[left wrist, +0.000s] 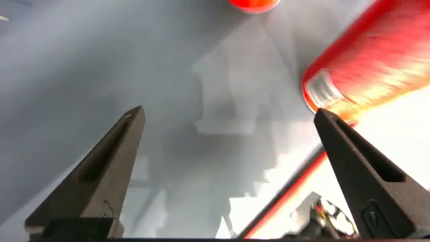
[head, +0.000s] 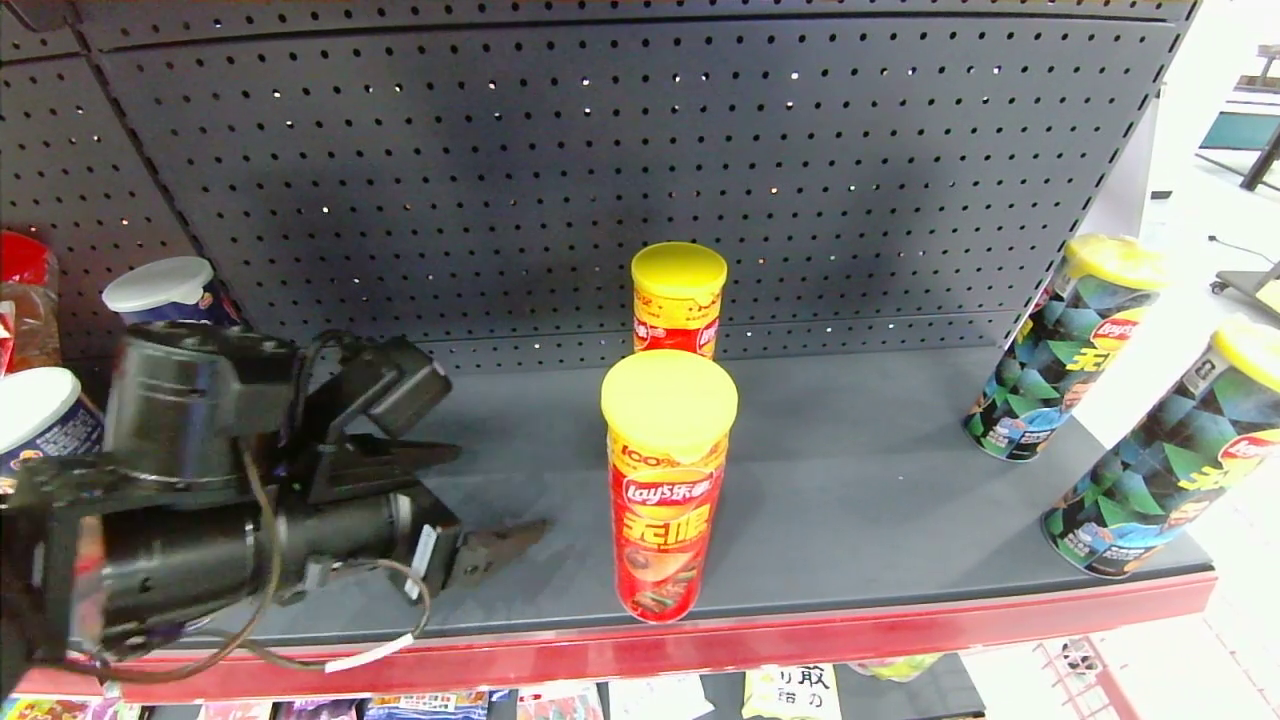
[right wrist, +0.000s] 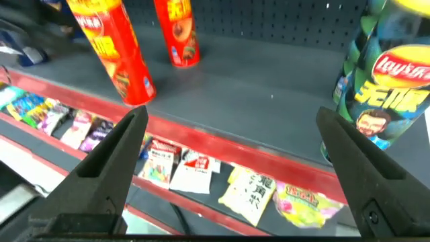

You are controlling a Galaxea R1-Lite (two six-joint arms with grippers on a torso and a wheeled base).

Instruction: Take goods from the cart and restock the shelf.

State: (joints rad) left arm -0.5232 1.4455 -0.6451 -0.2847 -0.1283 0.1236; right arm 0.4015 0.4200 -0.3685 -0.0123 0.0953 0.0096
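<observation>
The dark shelf (head: 860, 480) has a red front edge and a perforated back wall (head: 600, 150). The left arm lies low over the shelf's left part, with its left tool (left wrist: 230, 113) pointing along the shelf toward the middle. Its two fingers are spread apart with nothing between them.

The right tool (right wrist: 232, 114) is out in front of the shelf edge, also spread wide and empty.

Two green-and-black cans with yellow lids stand at the shelf's right end. One green can (head: 1165, 460) is at the front corner and the other green can (head: 1065, 350) is just behind it. Both have their long axis upright.

In the middle, the front red can (head: 665, 490) stands upright at the front edge, yellow lid up, base on the shelf. It is near the left tool's fingertips but apart from them. The blurred red shape (left wrist: 369, 60) in the left wrist view is probably this can.

The back red can (head: 678, 300) stands upright directly behind it against the back wall, lid up.

At the far left are two blue cans with white lids (head: 165, 290). Snack packets (right wrist: 255, 195) lie on the level below.
</observation>
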